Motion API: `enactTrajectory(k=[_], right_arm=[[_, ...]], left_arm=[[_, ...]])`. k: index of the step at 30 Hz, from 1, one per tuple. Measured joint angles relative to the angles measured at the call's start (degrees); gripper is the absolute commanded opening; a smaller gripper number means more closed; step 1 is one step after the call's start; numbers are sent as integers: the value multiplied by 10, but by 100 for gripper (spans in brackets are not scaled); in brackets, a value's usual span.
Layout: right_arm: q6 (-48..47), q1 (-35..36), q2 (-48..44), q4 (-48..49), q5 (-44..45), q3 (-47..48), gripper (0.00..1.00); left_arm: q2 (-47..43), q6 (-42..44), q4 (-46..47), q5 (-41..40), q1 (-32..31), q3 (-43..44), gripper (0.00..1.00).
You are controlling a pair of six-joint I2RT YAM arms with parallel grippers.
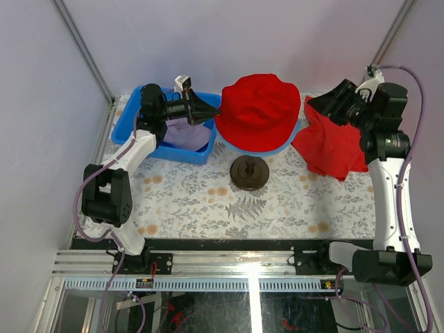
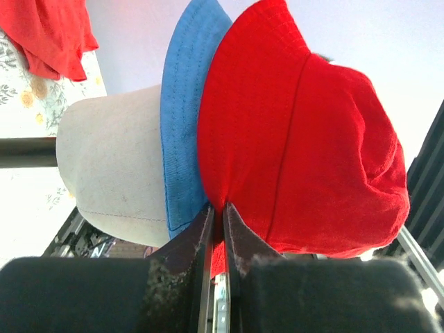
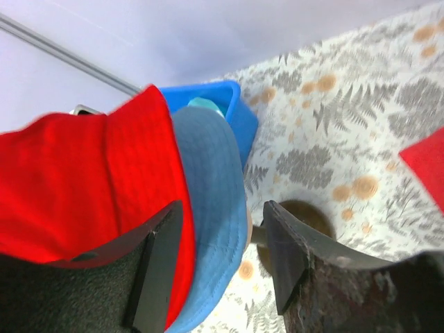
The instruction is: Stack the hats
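Top cam: fixed high above near edge, looking down on whole table [image 1: 291, 201]. Left wrist cam: tight on red hat [image 2: 305, 139], view rolled sideways. Right wrist cam: close, from opposite side. All share red hat, blue hat [image 2: 184, 125].

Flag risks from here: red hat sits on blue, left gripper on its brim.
1. Left gripper is shut on the brim of the red hat; retreating without opening could drag it off the blue hat.
2. Right gripper is open beside both brims; closing may catch the blue hat too.

no readable text, no labels, no brands, no numbers on anything in view
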Motion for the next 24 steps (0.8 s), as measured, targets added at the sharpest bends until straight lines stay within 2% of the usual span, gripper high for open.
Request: enactTrajectory(k=[5,9,17,24], right_arm=[[-21,-1,42,-3,-2,70,55],[2,-2,85,29,-52,80,54],[186,-4,97,259,-186,-40,51],[325,-5,97,417,-233,-104,51]], left_arm=[[43,-3,12,28,9,46,5],[74,-16,33,49,14,75,5],[113,-73,107,64,19,96,5],[120,-83,120,66,19,103,4]])
